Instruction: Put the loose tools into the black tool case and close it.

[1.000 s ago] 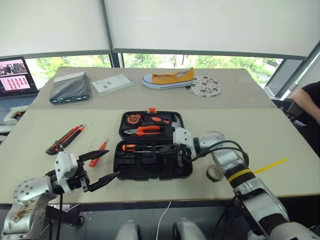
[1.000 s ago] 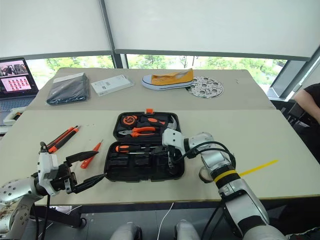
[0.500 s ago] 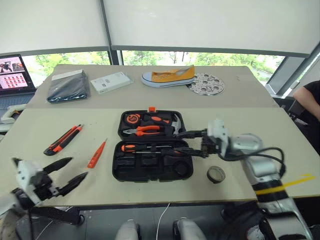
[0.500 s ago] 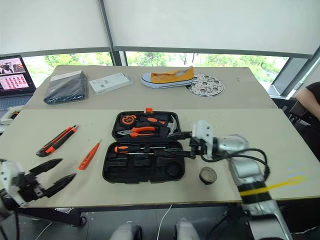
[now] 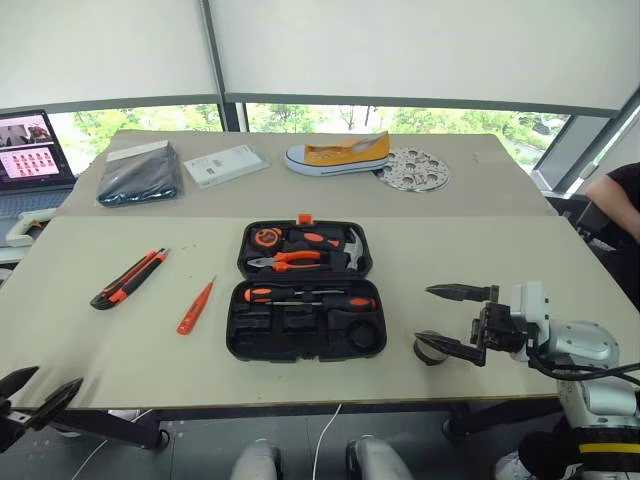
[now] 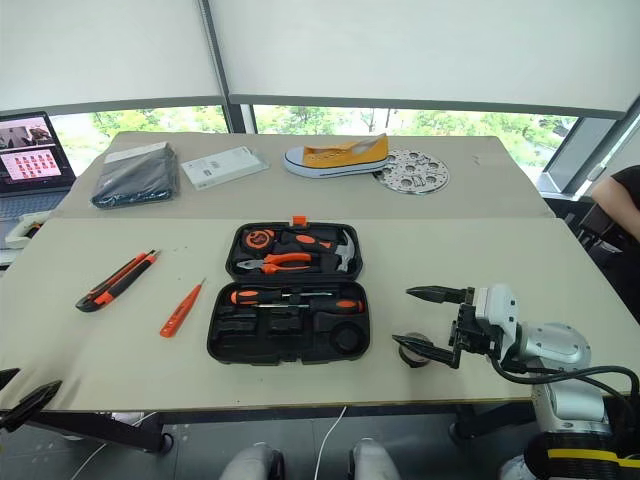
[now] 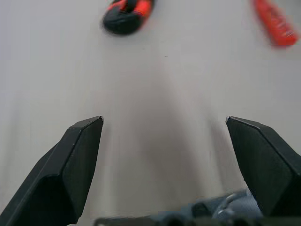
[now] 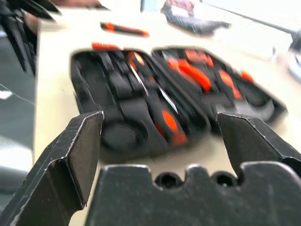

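The black tool case (image 5: 303, 292) lies open in the middle of the near table (image 5: 560, 260), lid flat behind the tray. In the tray's upper slot I count two screwdrivers (image 5: 308, 298) lying end to end, so that part looks done; the round recess at the tray's right end is bare, and I judge it is meant for the tape roll (image 6: 416, 351), which sits on the table just right of the case. My right gripper (image 5: 452, 319) hangs beside that roll, fingers spread wide and holding nothing, pointing back toward the case. Off to the left, well apart from the case, the utility knife (image 5: 128, 278) and the slim orange tester screwdriver (image 5: 195, 307) lie loose on the table. My left gripper (image 5: 32, 395) is down at the near left corner, also wide open and empty. By my reckoning three things are left to stow, and then the lid needs folding over and latching.
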You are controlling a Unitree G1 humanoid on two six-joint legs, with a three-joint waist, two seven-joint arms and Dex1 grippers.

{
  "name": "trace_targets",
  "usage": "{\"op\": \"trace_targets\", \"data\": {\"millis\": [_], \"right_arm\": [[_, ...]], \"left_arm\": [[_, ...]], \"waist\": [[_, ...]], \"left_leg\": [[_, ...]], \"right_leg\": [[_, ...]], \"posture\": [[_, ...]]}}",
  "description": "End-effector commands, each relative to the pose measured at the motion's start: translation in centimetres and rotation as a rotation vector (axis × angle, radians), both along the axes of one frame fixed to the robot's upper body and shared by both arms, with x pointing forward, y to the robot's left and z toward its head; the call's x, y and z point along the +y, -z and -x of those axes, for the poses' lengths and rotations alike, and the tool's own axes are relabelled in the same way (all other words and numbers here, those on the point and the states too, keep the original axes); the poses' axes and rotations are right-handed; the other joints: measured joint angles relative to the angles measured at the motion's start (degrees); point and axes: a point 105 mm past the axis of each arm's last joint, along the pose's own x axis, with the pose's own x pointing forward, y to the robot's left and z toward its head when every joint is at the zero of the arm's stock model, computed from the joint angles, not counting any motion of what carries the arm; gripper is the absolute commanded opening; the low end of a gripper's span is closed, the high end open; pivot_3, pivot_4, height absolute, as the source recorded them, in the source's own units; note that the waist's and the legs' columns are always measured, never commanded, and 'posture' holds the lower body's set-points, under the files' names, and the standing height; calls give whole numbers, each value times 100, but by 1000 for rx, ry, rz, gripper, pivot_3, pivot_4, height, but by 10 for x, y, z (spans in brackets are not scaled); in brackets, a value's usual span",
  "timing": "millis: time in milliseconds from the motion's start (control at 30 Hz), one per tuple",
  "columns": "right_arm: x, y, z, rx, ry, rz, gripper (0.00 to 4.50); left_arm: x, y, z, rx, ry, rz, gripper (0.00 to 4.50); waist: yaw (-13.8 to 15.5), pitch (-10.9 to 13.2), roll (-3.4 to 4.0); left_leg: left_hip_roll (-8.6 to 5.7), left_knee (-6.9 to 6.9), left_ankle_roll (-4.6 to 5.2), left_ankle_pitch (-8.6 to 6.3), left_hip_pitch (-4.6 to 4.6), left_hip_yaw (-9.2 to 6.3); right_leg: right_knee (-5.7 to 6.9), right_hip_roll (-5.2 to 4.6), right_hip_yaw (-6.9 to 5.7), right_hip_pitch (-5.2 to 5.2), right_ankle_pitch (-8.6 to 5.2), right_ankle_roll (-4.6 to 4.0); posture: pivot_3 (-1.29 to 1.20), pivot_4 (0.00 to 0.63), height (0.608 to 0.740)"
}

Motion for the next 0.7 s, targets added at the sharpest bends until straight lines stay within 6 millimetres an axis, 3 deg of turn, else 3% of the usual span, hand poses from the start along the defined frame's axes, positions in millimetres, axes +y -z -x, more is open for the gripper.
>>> {"op": "trace_targets", "data": {"millis": [33,200,433,533,567,700], "right_arm": [[21,-35,2,-101,-78,-25,4447],[36,-46,0,-108,-120,-32,4447],[43,-50,-10,-113,-121,-29,4447],[43,-50,-11,-108,-116,-26,4500],[42,-49,-11,-104,-113,-21,4500],[40,-47,-10,-94,-101,-14,4500]], "left_arm": [[-43,-14,-26,2,74,55,4500],[-89,-4,-62,53,92,18,4500],[-102,22,-92,161,9,-48,4500],[-113,28,-96,160,16,-17,3832],[-114,30,-97,160,8,-6,3284],[-120,29,-102,109,-18,63,1961]], "waist": [[-10,0,0],[-1,0,-1],[-24,1,2],[-6,1,2],[2,1,2],[53,0,3]], "left_leg": [[-1,0,0,1,0,0],[-5,1,13,11,2,0],[-11,1,11,9,-5,-1],[-12,2,12,10,11,-4],[-12,2,11,10,25,-5],[-16,2,11,9,38,-6]], "right_leg": [[1,0,3,1,2,3],[-4,4,5,9,27,40],[-8,10,12,7,48,4],[-4,14,12,25,49,4],[-6,14,12,41,47,5],[-15,6,12,61,40,19]], "posture": [[0,150,740],[0,150,740],[0,150,740],[0,150,740],[0,150,740],[0,150,740]]}}
